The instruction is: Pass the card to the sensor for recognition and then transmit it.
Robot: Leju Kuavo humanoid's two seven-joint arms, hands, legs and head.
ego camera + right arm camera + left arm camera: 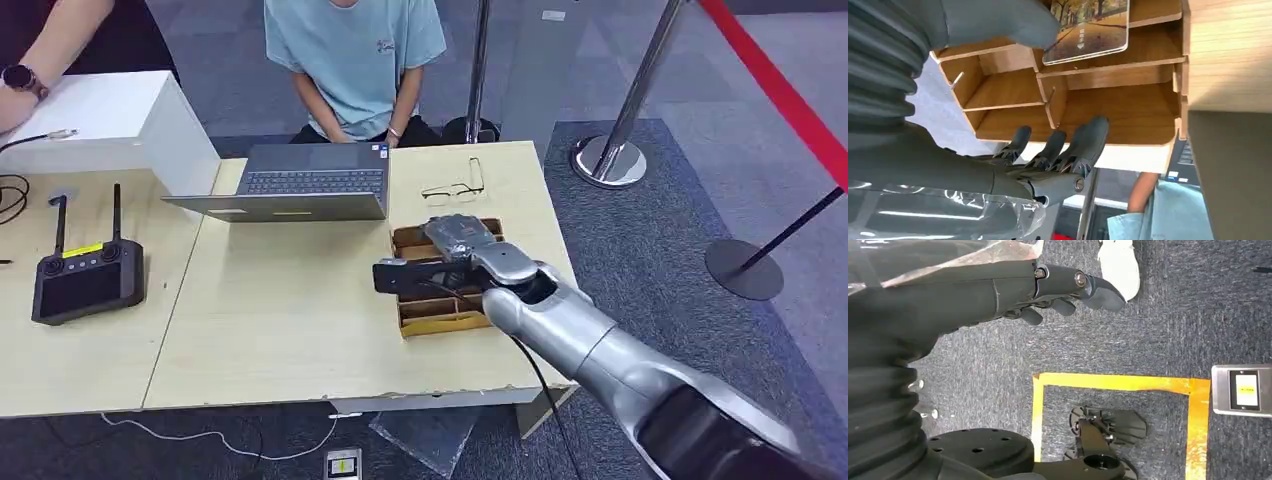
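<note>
A wooden box [440, 318] with several compartments stands on the right part of the pale table [290, 320]. A card [1089, 31] printed with a tree-lined road leans inside one compartment of the box [1128, 112]. My right hand [452, 252] hovers over the box, its thumb [998, 22] against the card's edge and its dark fingers [1063, 147] spread past the box's outer wall, nothing gripped between them. My left hand [1068, 290] hangs beside my body above the carpet, its fingers loosely bent and holding nothing.
A laptop [300, 185] and glasses [455, 188] lie behind the box, with a person in a light-blue shirt [350, 50] seated beyond. A black remote controller [85, 280] and white box [100, 115] sit left. A small grey device [1243, 390] lies on the floor. Stanchions [615, 150] stand right.
</note>
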